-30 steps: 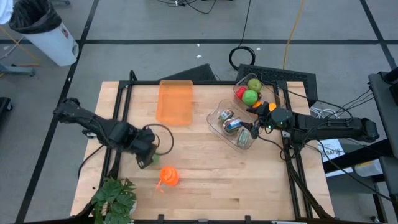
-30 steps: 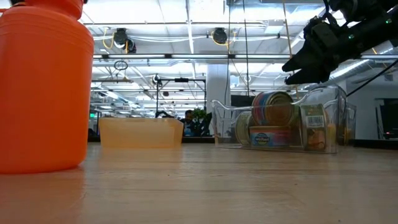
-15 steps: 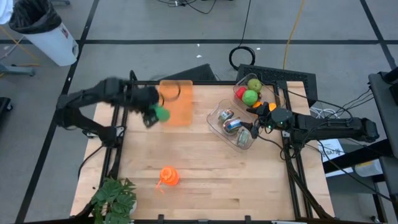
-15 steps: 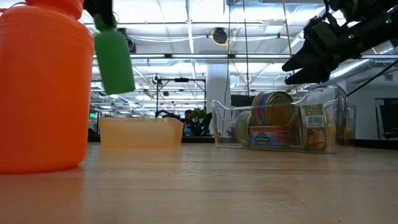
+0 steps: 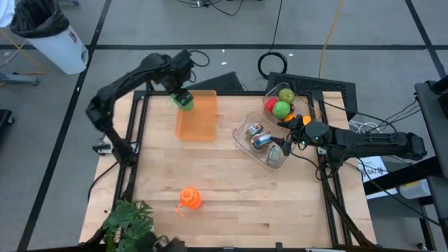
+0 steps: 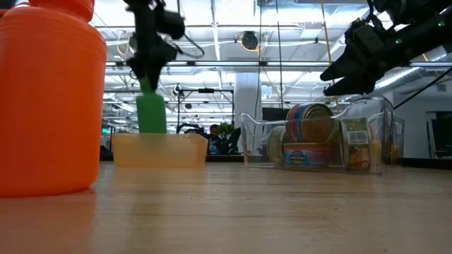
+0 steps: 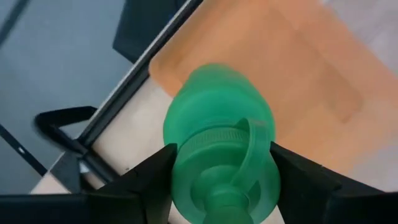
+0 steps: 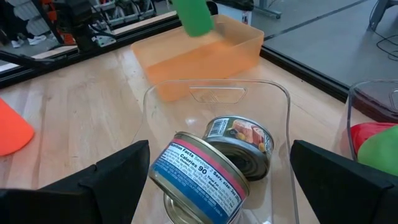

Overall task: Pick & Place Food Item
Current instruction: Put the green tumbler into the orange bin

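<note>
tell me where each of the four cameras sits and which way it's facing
High view: overhead, looking straight down on the table; both arms show, left gripper holding the green bottle over the orange bin.
Low view: at tabletop height, looking level across; the right gripper shows above the clear tub.
Left wrist view: on the left wrist, looking down past its fingers at the bottle.
Right wrist view: on the right wrist, facing the cans.
Shared: all four show the bottle and orange bin.
</note>
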